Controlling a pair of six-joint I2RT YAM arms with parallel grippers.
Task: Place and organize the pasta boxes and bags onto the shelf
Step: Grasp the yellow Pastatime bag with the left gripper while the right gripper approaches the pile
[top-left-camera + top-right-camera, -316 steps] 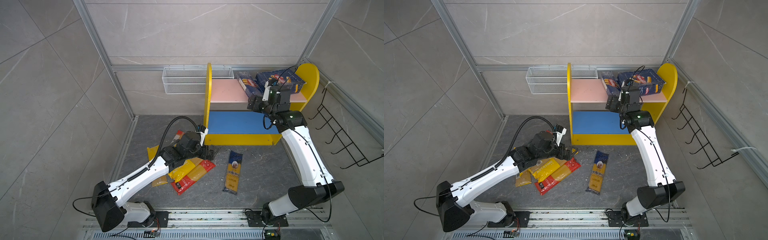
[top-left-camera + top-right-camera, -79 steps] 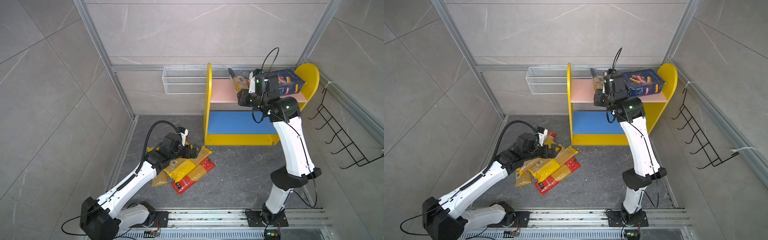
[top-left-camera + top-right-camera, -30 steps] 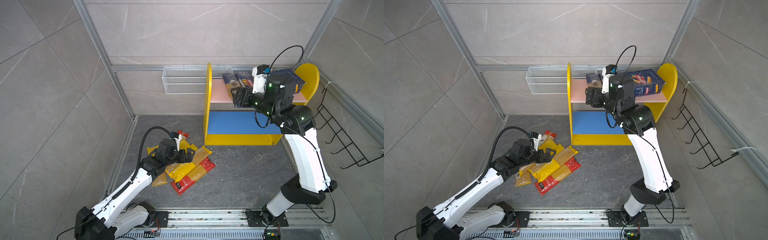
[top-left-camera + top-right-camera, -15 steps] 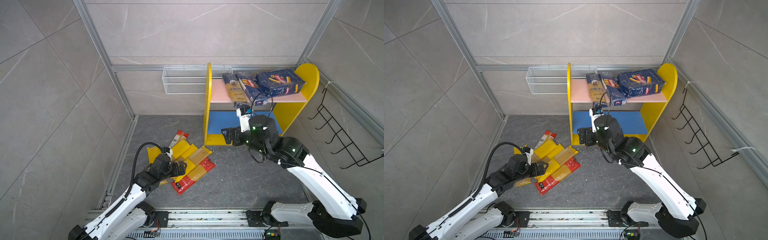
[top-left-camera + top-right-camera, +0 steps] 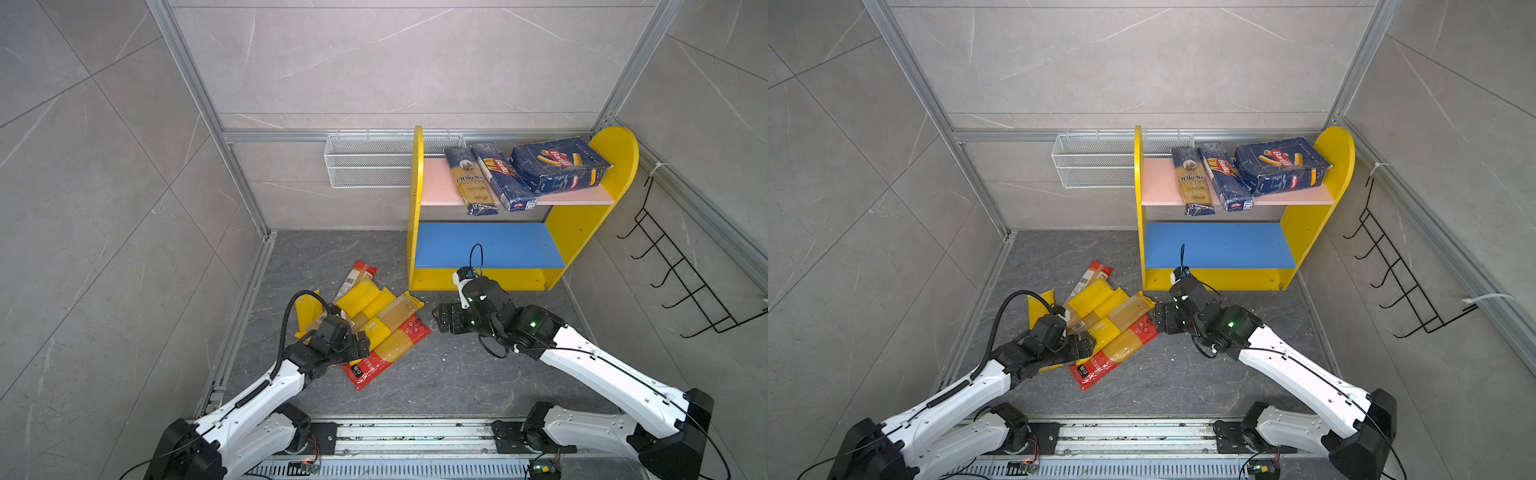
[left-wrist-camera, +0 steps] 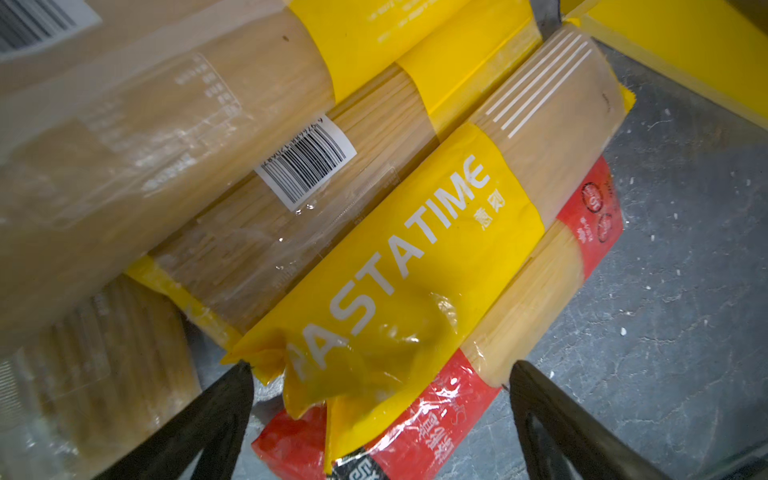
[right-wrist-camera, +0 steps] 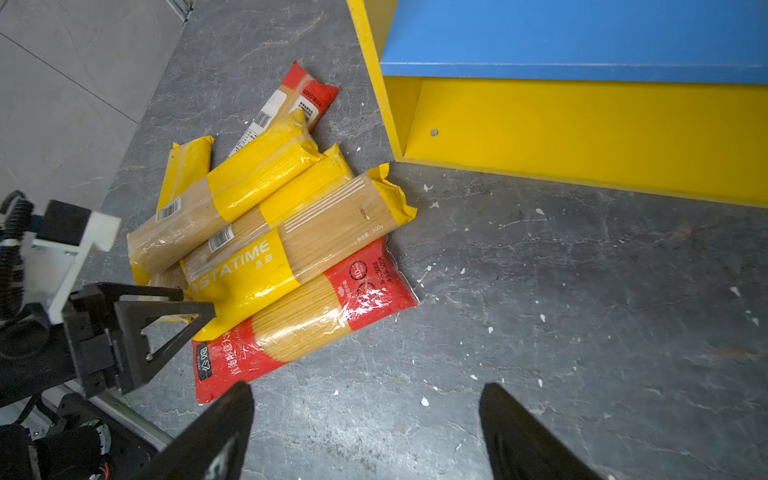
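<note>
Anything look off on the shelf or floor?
Yes. On the pink upper board, the dark blue plastic bag and the long narrow dark blue cardboard box overhang the front edge, and the wide dark blue cardboard box sits skewed. White specks litter the grey floor.

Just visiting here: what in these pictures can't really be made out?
Far red-ended bag: mostly buried under the top yellow bag, top and right wrist views.
Leftmost yellow bag: left arm covers its near end, both top views.
Wide Barilla box: small print too tiny, both top views.
Top yellow bag's white print: blurred, left wrist view.
</note>
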